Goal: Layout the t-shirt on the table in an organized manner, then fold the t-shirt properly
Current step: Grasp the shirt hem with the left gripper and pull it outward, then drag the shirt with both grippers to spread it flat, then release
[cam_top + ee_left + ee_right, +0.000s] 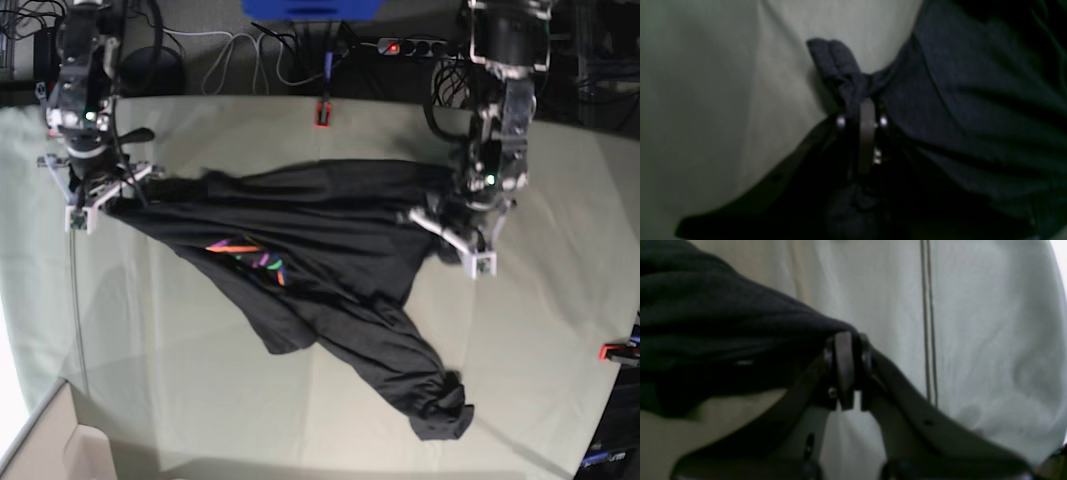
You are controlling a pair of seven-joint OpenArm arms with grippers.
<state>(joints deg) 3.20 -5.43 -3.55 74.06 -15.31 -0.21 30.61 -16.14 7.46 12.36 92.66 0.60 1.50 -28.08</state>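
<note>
1. Both pairs of jaws are clenched on cloth: the left gripper (863, 110) pinches a small bunched tuft of the t-shirt (973, 110), which pokes out past its tips toward the upper middle of the left wrist view.
2. Closed tight as well, the right gripper (848, 340) bites the edge of the t-shirt (713, 340), whose dark fabric fans out from the tips to the left side of the right wrist view.
3. In the base view the t-shirt (330, 240) hangs stretched between the two arms, from the right gripper (100, 200) at upper left to the left gripper (462, 235) at right of centre.
4. The garment is black to dark charcoal, soft and heavily creased, with folds running along the line between the two grips.
5. Below that taut upper edge the fabric sags into a rough triangle, and a long tail trails toward the lower right of the base view, ending in a twisted, knotted-looking clump.
6. A small graphic (250, 256) of coloured lines, orange, green, purple and pink, shows left of centre on the upturned side.
7. Underneath lies the table (180, 380), covered in pale greenish-grey cloth with soft wrinkles.
8. A red clamp (322, 112) sits at the table's top edge in the base view, and another clamp (618, 351) at the right edge.
9. A thin double line (928, 323) runs down the table cloth in the right wrist view, right of the gripper.
</note>
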